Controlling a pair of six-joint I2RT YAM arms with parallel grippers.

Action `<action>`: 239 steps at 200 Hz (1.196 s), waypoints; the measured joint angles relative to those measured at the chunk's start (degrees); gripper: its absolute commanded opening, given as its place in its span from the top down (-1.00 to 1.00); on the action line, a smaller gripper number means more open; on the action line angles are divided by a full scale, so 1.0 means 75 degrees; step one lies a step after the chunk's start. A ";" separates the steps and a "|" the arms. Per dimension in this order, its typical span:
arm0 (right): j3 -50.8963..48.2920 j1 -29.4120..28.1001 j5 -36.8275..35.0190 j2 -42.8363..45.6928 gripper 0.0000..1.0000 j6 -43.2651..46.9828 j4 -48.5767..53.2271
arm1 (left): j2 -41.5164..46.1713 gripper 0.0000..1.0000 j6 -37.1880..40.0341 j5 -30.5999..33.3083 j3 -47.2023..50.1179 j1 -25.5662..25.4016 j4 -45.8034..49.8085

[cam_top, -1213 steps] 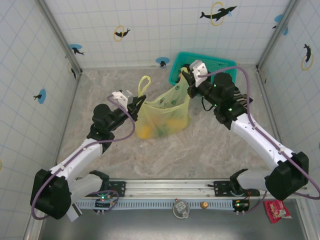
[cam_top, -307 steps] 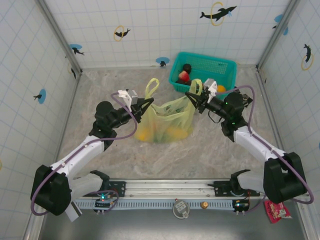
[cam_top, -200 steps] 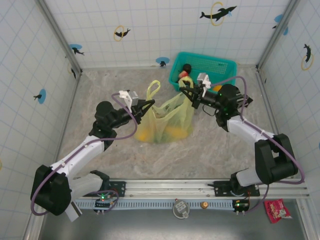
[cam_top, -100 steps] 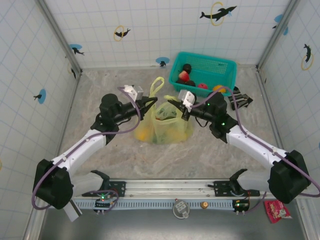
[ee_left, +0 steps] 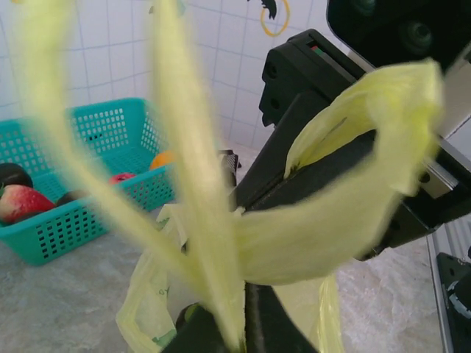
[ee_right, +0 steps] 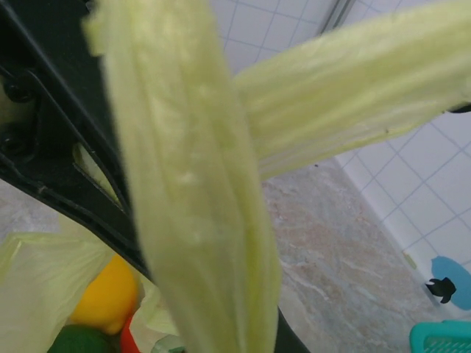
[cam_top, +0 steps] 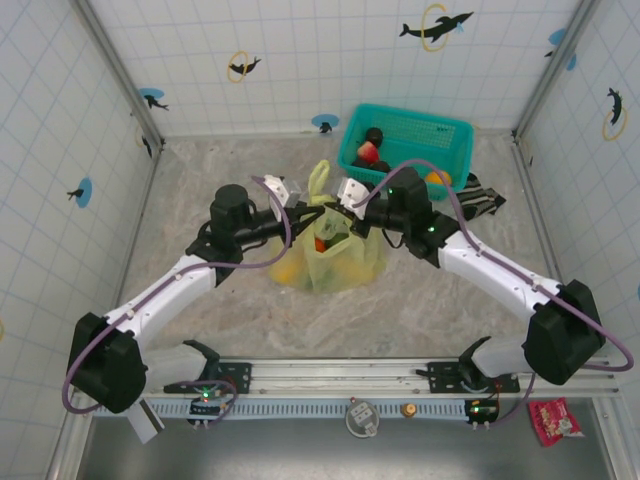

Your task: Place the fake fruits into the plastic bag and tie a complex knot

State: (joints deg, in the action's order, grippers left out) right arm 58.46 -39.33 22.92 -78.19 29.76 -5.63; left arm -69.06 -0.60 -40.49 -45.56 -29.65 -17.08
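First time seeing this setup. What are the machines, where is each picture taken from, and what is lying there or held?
Two robot arms stand bolted at the near edge of the table. One picture looks down from above; the other two come from cameras on the wrists. On the table sit a teal basket with some plastic fruits and a yellow-green bag holding more. The left gripper and right gripper each pinch a bag handle, and the handles cross above the bag.
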 measured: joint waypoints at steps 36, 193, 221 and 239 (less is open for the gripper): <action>0.0000 -0.0050 0.0149 0.0000 1.00 0.0207 0.0268 | 0.0000 0.66 0.0119 0.0391 -0.0067 0.0000 0.0102; -0.1411 0.0286 0.0134 0.1559 0.19 -0.0484 -0.0711 | 0.0227 1.00 0.0210 0.0431 0.0364 -0.0099 -0.0560; -0.1419 0.0306 0.0169 0.1769 0.47 -0.0592 -0.0912 | 0.0227 1.00 0.0198 0.0428 0.0364 -0.0099 -0.0565; -0.1419 0.0329 0.0224 0.1772 0.78 -0.0615 -0.0988 | 0.0227 1.00 0.0198 0.0425 0.0364 -0.0099 -0.0565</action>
State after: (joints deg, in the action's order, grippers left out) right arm 47.81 -36.86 24.60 -64.90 25.15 -13.04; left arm -67.35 0.89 -37.30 -42.83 -30.39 -21.32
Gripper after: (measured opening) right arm 0.185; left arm 0.047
